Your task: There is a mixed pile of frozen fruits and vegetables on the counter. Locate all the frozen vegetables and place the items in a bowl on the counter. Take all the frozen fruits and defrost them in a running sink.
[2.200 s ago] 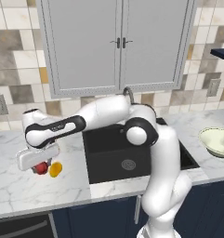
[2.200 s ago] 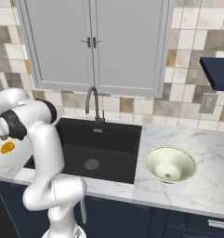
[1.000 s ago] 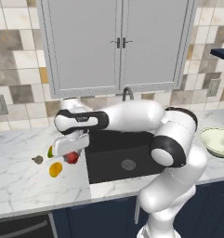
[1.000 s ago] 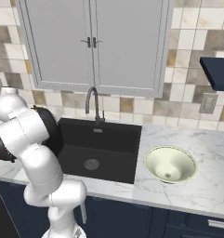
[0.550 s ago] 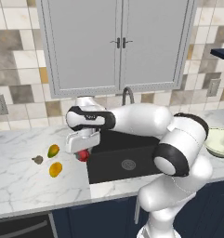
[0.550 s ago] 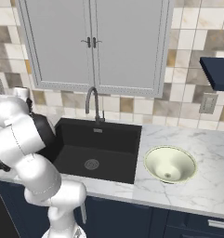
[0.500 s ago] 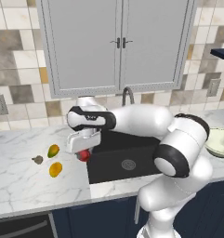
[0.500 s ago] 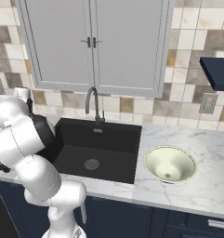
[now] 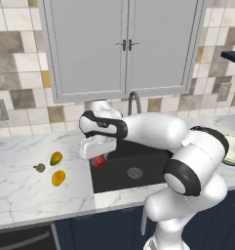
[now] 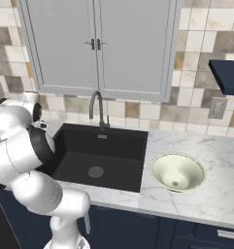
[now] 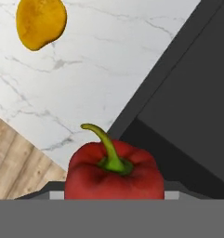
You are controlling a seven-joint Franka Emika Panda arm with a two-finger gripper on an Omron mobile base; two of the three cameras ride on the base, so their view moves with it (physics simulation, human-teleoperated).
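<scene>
One red pepper (image 9: 98,161), a vegetable from the pile, sits gripped in the closed jaws of the gripper (image 9: 97,155), which has swung it off the counter (image 9: 21,190) to hang over the sink's (image 9: 138,171) left edge, heading for the bowl (image 10: 177,171) at three o'clock. Two mangoes (image 9: 55,158) and a grey-brown lump (image 9: 39,168) remain at nine o'clock. No writing or labels are readable.

Red pepper (image 9: 98,161) now over sink (image 9: 138,166)
</scene>
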